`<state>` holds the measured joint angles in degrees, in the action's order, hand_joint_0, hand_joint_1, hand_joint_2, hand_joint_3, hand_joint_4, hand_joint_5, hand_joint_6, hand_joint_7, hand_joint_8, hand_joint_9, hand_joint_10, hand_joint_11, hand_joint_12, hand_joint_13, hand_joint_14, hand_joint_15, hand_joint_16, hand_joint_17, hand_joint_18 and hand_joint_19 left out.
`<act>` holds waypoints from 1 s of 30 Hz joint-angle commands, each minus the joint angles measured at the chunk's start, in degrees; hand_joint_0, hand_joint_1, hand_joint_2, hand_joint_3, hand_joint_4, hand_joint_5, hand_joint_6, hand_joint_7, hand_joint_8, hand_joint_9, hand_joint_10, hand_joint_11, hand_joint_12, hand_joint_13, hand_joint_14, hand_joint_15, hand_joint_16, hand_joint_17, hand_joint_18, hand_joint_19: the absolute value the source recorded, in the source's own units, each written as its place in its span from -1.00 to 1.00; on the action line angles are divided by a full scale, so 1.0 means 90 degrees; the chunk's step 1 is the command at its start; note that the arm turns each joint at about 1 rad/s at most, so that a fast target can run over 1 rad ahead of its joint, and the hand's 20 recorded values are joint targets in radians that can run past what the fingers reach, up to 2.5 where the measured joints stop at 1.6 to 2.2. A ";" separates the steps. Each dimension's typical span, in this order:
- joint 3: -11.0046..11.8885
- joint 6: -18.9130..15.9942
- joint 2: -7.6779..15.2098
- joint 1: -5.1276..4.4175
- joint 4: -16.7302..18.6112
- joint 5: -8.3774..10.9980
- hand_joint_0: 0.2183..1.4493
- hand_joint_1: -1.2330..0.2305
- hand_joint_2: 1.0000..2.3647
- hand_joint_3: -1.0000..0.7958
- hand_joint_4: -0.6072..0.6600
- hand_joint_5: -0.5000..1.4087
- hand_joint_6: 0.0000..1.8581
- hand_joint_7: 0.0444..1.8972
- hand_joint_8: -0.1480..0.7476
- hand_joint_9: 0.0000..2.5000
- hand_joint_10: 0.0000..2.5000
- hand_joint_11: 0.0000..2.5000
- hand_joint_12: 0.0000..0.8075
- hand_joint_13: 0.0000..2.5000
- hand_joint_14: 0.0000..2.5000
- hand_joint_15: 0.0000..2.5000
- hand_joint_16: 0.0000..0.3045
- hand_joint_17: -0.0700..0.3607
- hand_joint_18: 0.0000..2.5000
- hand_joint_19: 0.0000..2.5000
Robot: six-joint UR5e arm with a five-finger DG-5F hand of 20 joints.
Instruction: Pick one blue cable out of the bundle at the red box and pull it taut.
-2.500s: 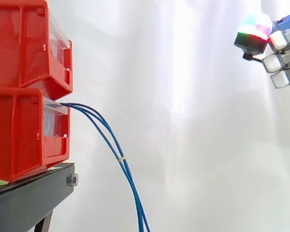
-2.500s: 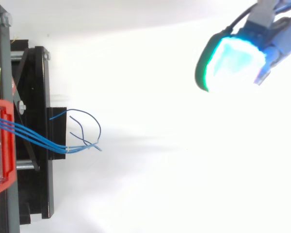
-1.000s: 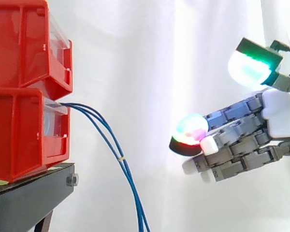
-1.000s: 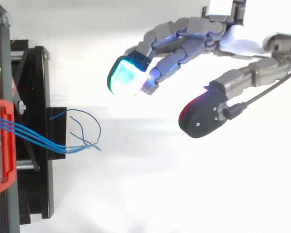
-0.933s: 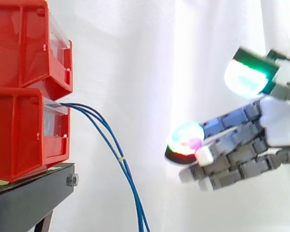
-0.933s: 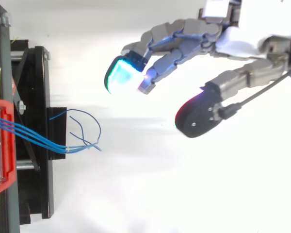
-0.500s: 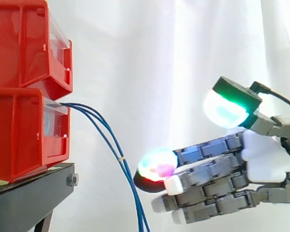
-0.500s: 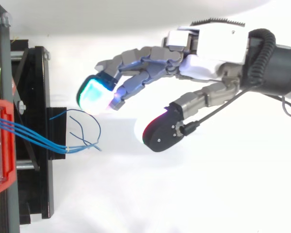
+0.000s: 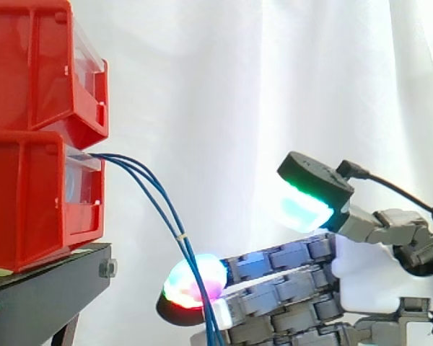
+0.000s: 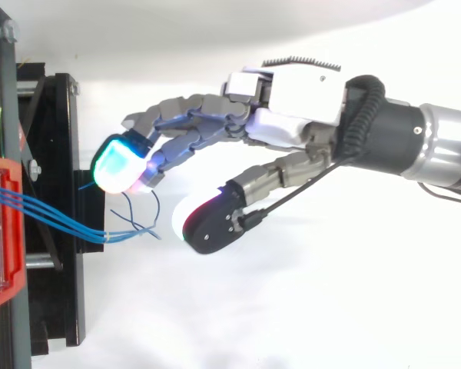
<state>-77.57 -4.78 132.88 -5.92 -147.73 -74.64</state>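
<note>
Several thin blue cables (image 9: 155, 205) leave the front of the lower red box (image 9: 29, 202) and sag down to the right, bound by a small white tie (image 9: 180, 236). From above, the blue cables (image 10: 54, 215) cross the black stand and end in loose curls. My hand (image 10: 292, 108) reaches in from the right, open, with relaxed fingers above the curled ends and the thumb (image 10: 207, 223) spread to their right. In the side view the hand (image 9: 361, 270) is low, and a glowing fingertip (image 9: 191, 282) overlaps the cables. I cannot tell if it touches them. Nothing is held.
A second red bin (image 9: 29, 65) sits stacked on the lower one. Both rest on a black stand (image 9: 43, 295) whose edge juts out under the cables. A white curtain hangs behind.
The hand has come in from the upper right, moving left and down until its fingertips reach the hanging cables. The cables have not moved.
</note>
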 commanded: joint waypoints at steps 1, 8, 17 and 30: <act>0.0230 -0.0046 0.0187 -0.0016 -0.0021 -0.0008 -0.52 -0.50 -1.00 -0.44 0.42 -0.60 -0.46 -0.17 -0.06 -0.60 -0.99 -0.76 -0.18 -0.96 -1.00 -0.93 -0.62 -0.07 -1.00 -0.98; 0.1090 -0.0358 0.0714 -0.0016 -0.0490 -0.0095 -0.41 -0.52 -0.99 -0.34 0.31 -0.59 -0.46 0.10 -0.13 -0.77 -1.00 -0.85 -0.24 -1.00 -1.00 -0.96 -0.66 -0.14 -1.00 -1.00; 0.1148 -0.0358 0.0743 -0.0074 -0.0490 -0.0095 -0.41 -0.49 -0.99 -0.28 0.20 -0.57 -0.45 0.31 -0.12 -0.79 -1.00 -0.85 -0.24 -1.00 -1.00 -0.96 -0.66 -0.13 -1.00 -1.00; 0.1148 -0.0358 0.0743 -0.0113 -0.0490 -0.0242 -0.44 -0.46 -0.99 -0.33 0.20 -0.61 -0.28 0.07 -0.08 -0.77 -1.00 -0.83 -0.22 -1.00 -1.00 -0.95 -0.65 -0.12 -1.00 -1.00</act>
<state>-67.27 -8.03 139.57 -6.94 -152.17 -76.18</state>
